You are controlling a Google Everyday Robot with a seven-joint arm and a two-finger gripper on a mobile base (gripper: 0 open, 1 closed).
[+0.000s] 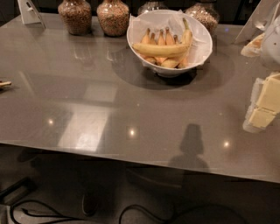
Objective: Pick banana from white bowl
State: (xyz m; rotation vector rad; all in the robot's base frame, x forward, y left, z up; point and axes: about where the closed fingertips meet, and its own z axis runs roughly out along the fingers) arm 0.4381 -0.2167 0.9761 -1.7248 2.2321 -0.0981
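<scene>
The white bowl (pixel 204 51) with crumpled white paper lining stands at the back middle of the grey table. The long pale yellow banana (pixel 159 49) lies across the bowl on top of several shorter orange-tinged bananas (pixel 161 38) that stand behind it. My gripper (pixel 264 105) shows as pale yellow and white blocks at the right edge of the camera view. It hangs above the table, well to the right of the bowl and nearer the front, touching nothing.
Glass jars of grain (pixel 75 15) (pixel 113 16) (pixel 202 13) stand along the back edge, close to the bowl. A white card stand (pixel 28 11) is at the back left. A white folded object (pixel 253 26) stands at the back right. The table's front edge (pixel 131 153) runs across, with cables on the floor below.
</scene>
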